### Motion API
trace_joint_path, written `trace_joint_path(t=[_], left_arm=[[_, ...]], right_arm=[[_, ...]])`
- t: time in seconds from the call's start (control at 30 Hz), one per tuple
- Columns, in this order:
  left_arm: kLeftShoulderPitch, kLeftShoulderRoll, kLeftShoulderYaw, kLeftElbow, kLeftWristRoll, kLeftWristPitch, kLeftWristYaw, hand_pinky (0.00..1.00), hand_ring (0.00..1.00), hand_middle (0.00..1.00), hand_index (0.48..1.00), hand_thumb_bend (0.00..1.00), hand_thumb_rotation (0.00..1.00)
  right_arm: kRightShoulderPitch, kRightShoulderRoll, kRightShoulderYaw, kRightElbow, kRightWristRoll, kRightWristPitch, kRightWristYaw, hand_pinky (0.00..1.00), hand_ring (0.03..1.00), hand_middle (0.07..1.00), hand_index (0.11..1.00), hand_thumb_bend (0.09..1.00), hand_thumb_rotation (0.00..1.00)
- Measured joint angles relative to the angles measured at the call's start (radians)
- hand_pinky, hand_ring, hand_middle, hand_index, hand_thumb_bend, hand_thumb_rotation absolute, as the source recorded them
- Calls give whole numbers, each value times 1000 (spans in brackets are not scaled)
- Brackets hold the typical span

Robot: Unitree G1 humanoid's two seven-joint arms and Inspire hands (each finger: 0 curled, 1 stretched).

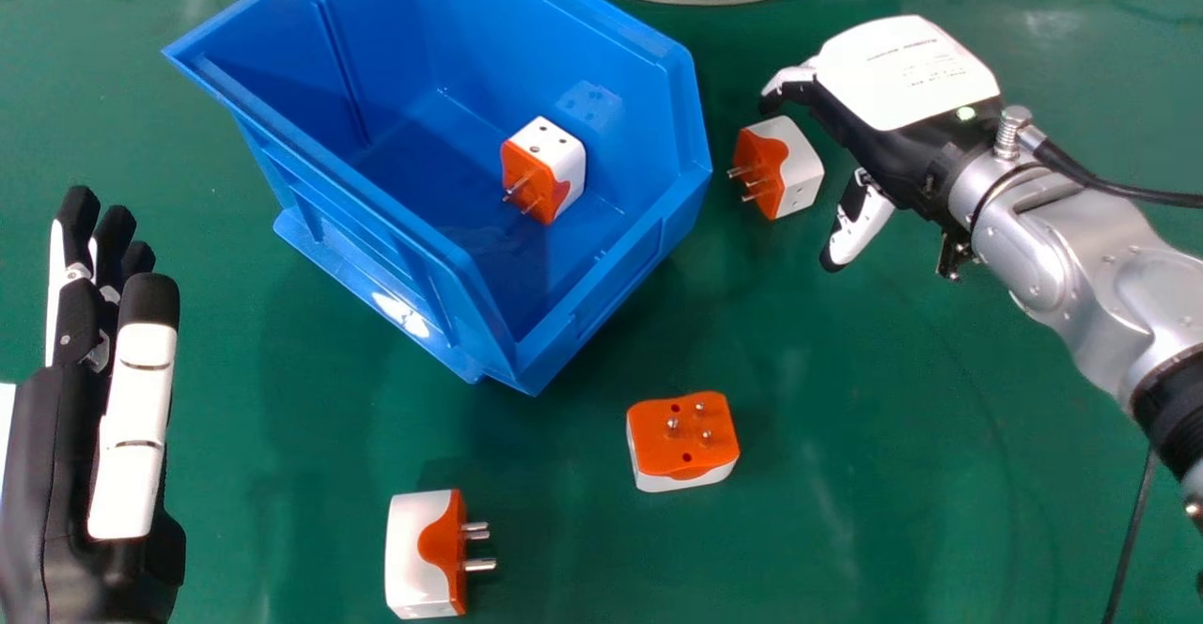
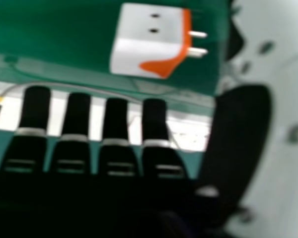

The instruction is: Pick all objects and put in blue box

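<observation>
Plug adapter (image 1: 797, 173) lies on the desk (image 1: 874, 417), three o'clock from the blue box (image 1: 371, 243). Two o'clock from the adapter, the right robot hand (image 1: 888, 88) is spread; the left robot hand (image 1: 134, 417), straight-fingered, is at the box's eight o'clock.

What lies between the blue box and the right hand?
One orange-and-white plug lies on the green table there, its prongs pointing toward the blue box, with the right hand on its other side. The head view shows this.
</observation>
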Motion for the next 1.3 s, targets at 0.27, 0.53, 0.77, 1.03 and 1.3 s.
trace_joint_path(t=[0.27, 0.53, 0.77, 1.03, 1.3], left_arm=[[0, 0, 0, -7, 1, 3, 10, 988, 990, 998, 1000, 645, 802], [-4, 4, 1, -10, 5, 11, 11, 984, 987, 998, 1000, 636, 813], [-5, 3, 1, -15, 11, 20, 16, 977, 984, 996, 1000, 636, 813], [1, 2, 0, -17, 14, 19, 17, 974, 983, 995, 1000, 631, 808], [4, 0, 0, -20, 18, 19, 18, 978, 984, 994, 1000, 626, 812]], right_arm=[[-31, 3, 19, 35, -4, 5, -16, 635, 741, 781, 733, 832, 29], [-34, 13, 28, 46, -1, 10, -18, 637, 738, 785, 735, 805, 36], [-41, 23, 35, 60, -1, 15, -33, 625, 727, 776, 725, 820, 39], [-54, 38, 38, 60, -1, 33, -33, 629, 726, 780, 727, 815, 38], [-59, 47, 48, 75, 0, 31, -50, 614, 708, 766, 714, 818, 30]])
